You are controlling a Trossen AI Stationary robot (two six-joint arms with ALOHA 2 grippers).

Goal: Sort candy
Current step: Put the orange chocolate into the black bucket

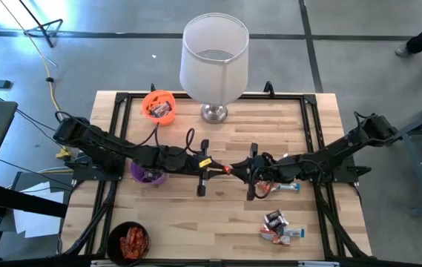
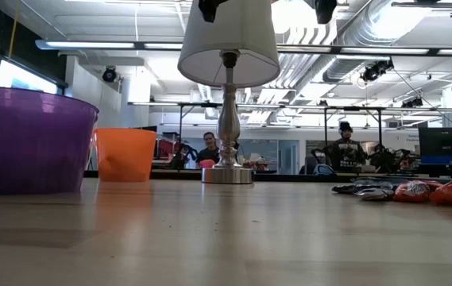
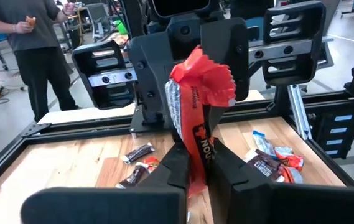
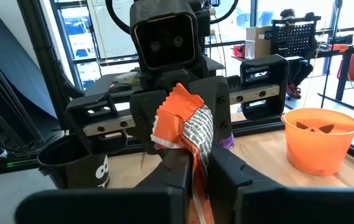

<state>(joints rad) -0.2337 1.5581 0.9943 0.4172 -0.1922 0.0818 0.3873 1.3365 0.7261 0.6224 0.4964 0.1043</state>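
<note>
A grey concrete floor (image 1: pixel 359 44) surrounds the wooden table (image 1: pixel 196 215), while ceiling ducts (image 2: pixel 400 24) (with strip lights) run over distant workbenches (image 2: pixel 368 111).

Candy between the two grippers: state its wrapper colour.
Orange-red, with a silver inner side; candy shows best in the left wrist view.

Pale matt wood-plank table (image 1: pixel 196 215), polished metal lamp base (image 2: pixel 227 173), crinkly glossy foil candy wrapper (image 3: pixel 200 93), translucent plastic cups (image 2: pixel 27 139)
</note>
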